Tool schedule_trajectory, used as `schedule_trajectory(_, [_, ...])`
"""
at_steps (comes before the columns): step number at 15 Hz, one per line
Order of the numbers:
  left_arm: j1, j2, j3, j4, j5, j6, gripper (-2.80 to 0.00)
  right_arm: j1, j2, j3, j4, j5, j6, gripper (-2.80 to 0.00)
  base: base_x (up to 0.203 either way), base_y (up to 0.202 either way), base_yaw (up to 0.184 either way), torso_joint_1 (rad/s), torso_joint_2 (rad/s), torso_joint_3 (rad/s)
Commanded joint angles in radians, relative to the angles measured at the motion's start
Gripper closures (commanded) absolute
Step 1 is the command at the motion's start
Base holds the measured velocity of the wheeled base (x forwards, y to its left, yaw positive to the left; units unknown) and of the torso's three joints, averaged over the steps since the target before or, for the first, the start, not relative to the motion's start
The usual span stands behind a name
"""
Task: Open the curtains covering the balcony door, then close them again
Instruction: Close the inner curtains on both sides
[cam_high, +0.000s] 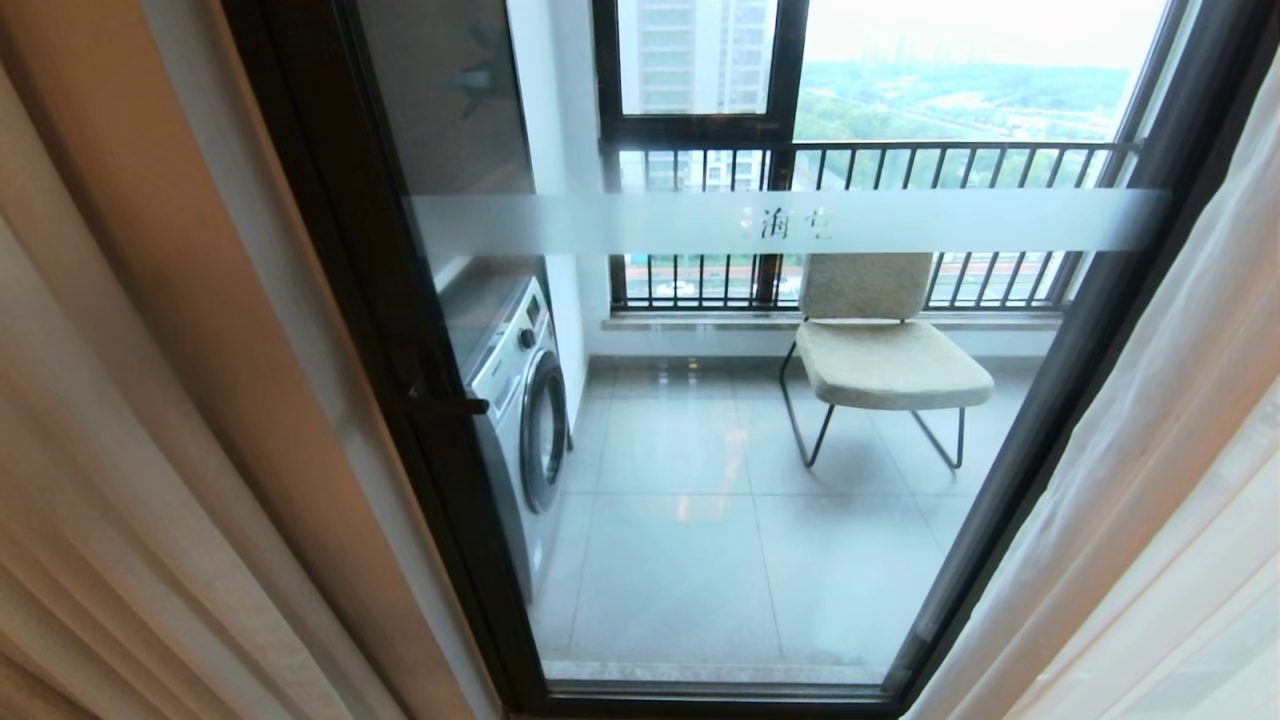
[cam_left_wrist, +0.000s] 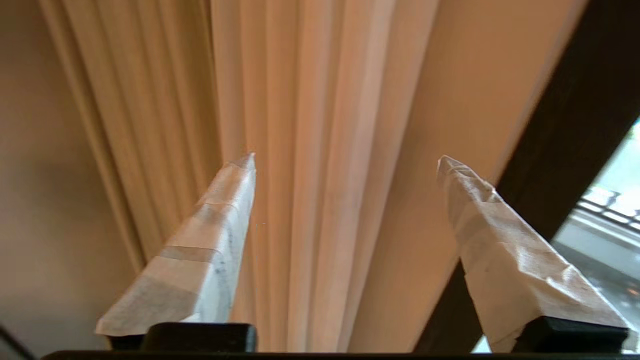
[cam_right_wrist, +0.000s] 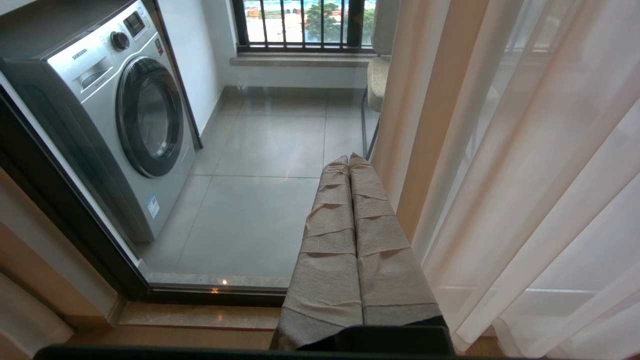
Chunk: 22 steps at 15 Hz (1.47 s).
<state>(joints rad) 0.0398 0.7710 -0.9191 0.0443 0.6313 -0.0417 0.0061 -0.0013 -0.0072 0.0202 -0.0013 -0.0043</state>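
Observation:
The curtains stand drawn apart. A beige pleated drape (cam_high: 150, 450) hangs at the left and a thin white sheer (cam_high: 1150, 500) at the right. Between them the balcony door (cam_high: 700, 520) is uncovered, its glass crossed by a frosted strip (cam_high: 950, 220) and held in a dark frame (cam_high: 330, 250). My left gripper (cam_left_wrist: 346, 161) is open, its taped fingers spread before the beige drape (cam_left_wrist: 310, 125) with nothing between them, beside the dark frame (cam_left_wrist: 565, 150). My right gripper (cam_right_wrist: 348, 160) is shut and empty, low by the sill, next to the sheer (cam_right_wrist: 540, 175). Neither arm shows in the head view.
Behind the glass, a silver washing machine (cam_high: 525, 400) stands at the left and a pale cushioned chair (cam_high: 880, 350) at the back, before a window with black railing bars (cam_high: 870, 160). A dark handle (cam_high: 445, 405) sticks out of the door frame.

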Motion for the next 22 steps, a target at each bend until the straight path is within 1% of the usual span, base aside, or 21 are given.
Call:
schedule_trajectory(1, [0.044, 0.107, -0.029, 0.0, 0.004, -0.001, -2.8, 0.0, 0.001, 0.0, 0.0, 0.0, 0.0, 0.0, 0.0, 0.0, 0.0, 0.0, 0.0, 0.0])
schedule_trajectory(4, [0.137, 0.208, -0.071, -0.002, 0.0, -0.009, -2.8, 0.0, 0.001, 0.001, 0.0, 0.0, 0.0, 0.0, 0.0, 0.0, 0.0, 0.0, 0.0, 0.0])
schedule_trajectory(5, [0.177, 0.24, -0.086, -0.013, -0.009, -0.014, -2.8, 0.0, 0.001, 0.0, 0.0, 0.0, 0.0, 0.0, 0.0, 0.0, 0.0, 0.0, 0.0, 0.0])
schedule_trajectory(6, [0.228, 0.275, -0.095, -0.038, -0.035, -0.015, -2.8, 0.0, 0.001, 0.0, 0.001, 0.0, 0.0, 0.0, 0.0, 0.0, 0.0, 0.0, 0.0, 0.0])
schedule_trajectory(7, [0.283, 0.309, -0.103, -0.071, -0.078, -0.016, -2.8, 0.0, 0.001, 0.001, 0.0, 0.0, 0.0, 0.0, 0.0, 0.0, 0.0, 0.0, 0.0, 0.0])
schedule_trajectory(8, [0.344, 0.344, -0.111, -0.106, -0.14, -0.016, -2.8, 0.0, 0.001, 0.001, 0.0, 0.0, 0.0, 0.0, 0.0, 0.0, 0.0, 0.0, 0.0, 0.0])
schedule_trajectory(11, [0.508, 0.448, -0.139, -0.183, -0.364, -0.019, -2.8, 0.0, 0.001, 0.0, 0.001, 0.0, 0.0, 0.0, 0.0, 0.0, 0.0, 0.0, 0.0, 0.0])
schedule_trajectory(12, [0.544, 0.483, -0.15, -0.219, -0.418, -0.022, -2.8, 0.0, 0.001, 0.0, 0.001, 0.0, 0.0, 0.0, 0.0, 0.0, 0.0, 0.0, 0.0, 0.0])
schedule_trajectory(14, [0.586, 0.56, -0.173, -0.302, -0.485, -0.035, -2.8, 0.0, 0.001, 0.0, 0.0, 0.0, 0.0, 0.0, 0.0, 0.0, 0.0, 0.0, 0.0, 0.0])
schedule_trajectory(15, [0.596, 0.591, -0.189, -0.325, -0.504, -0.038, -2.8, 0.0, 0.001, 0.0, 0.001, 0.0, 0.0, 0.0, 0.0, 0.0, 0.0, 0.0, 0.0, 0.0])
schedule_trajectory(17, [0.604, 0.648, -0.227, -0.354, -0.548, -0.06, -2.8, 0.0, 0.001, 0.0, 0.0, 0.0, 0.0, 0.0, 0.0, 0.0, 0.0, 0.0, 0.0, 0.0])
schedule_trajectory(19, [0.605, 0.687, -0.246, -0.375, -0.619, -0.084, -2.8, 0.0, 0.001, 0.0, 0.0, 0.0, 0.0, 0.0, 0.0, 0.0, 0.0, 0.0, 0.0, 0.0])
schedule_trajectory(22, [0.609, 0.762, -0.289, -0.421, -0.668, -0.097, -2.8, 0.0, 0.001, 0.0, 0.001, 0.0, 0.0, 0.0, 0.0, 0.0, 0.0, 0.0, 0.0, 0.0])
